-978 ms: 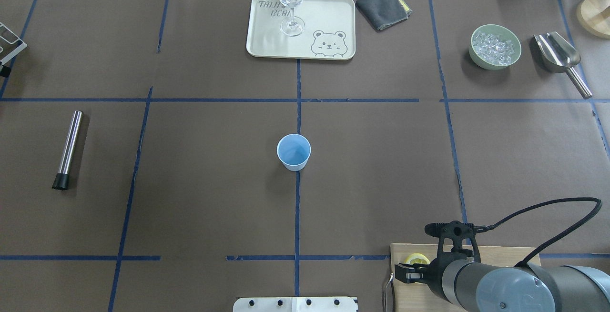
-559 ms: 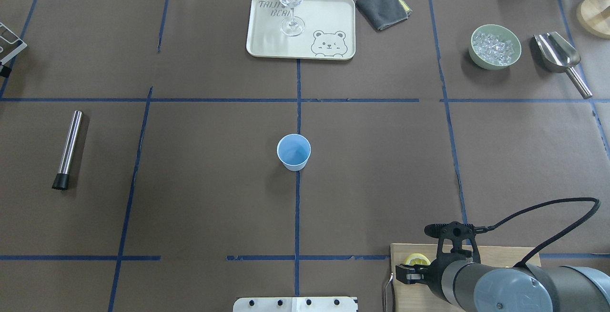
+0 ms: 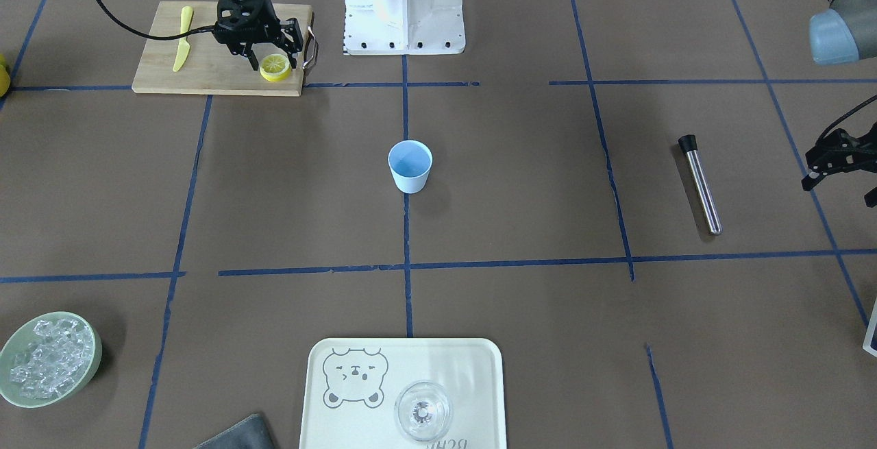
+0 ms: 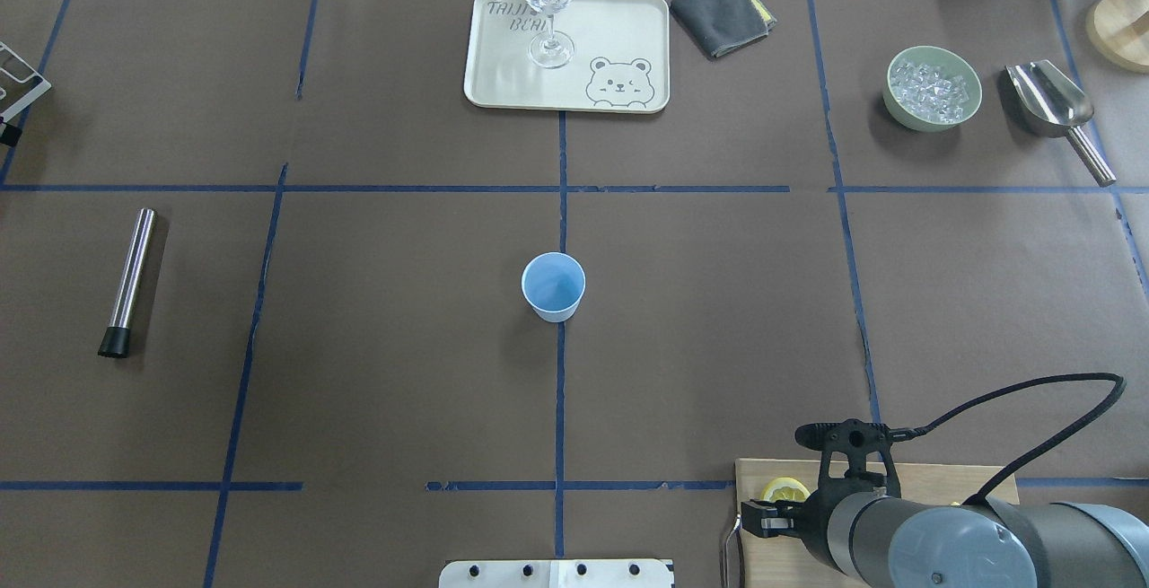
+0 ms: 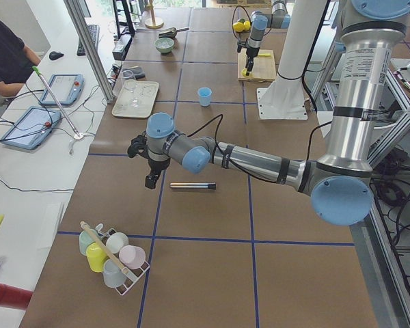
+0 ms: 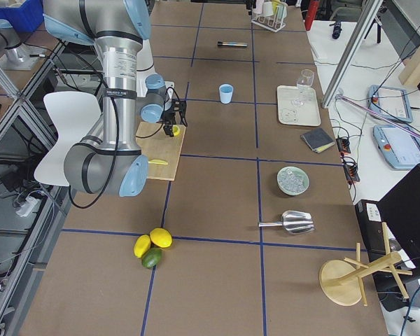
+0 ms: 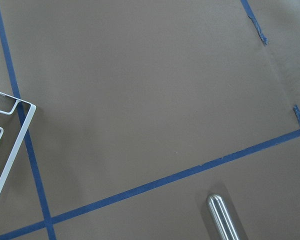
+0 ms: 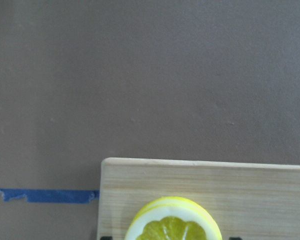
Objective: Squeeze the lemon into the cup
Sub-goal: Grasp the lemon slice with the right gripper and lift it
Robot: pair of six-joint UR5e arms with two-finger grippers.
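Seen from across the table, the right gripper (image 3: 274, 63) stands low over a wooden cutting board (image 3: 205, 73), its fingers spread to either side of the lemon (image 3: 275, 69). The slice lies flat near the board's corner, and the fingers bracket it without clearly pressing on it. A yellow knife (image 3: 182, 48) lies towards the board's other end. The cup (image 3: 410, 166) stands upright at the middle of the table (image 3: 548, 161), on a blue tape line and well apart from the board. At that view's right edge the left gripper (image 3: 841, 190) hangs above the table, fingers apart with nothing between them, near a steel tube (image 3: 700, 185). From overhead, the right arm covers part of the board, and only part of the lemon shows beside the gripper. In the left side view the near arm reaches out over the table, with the cup far beyond it. In the right side view the lemon is a yellow spot under the near arm's gripper. The left wrist camera shows only brown table, blue tape, a white wire corner and the tube's rounded end. The right wrist camera shows the lemon's pale segmented face at the bottom edge, with a dark fingertip just clear of it on each side.
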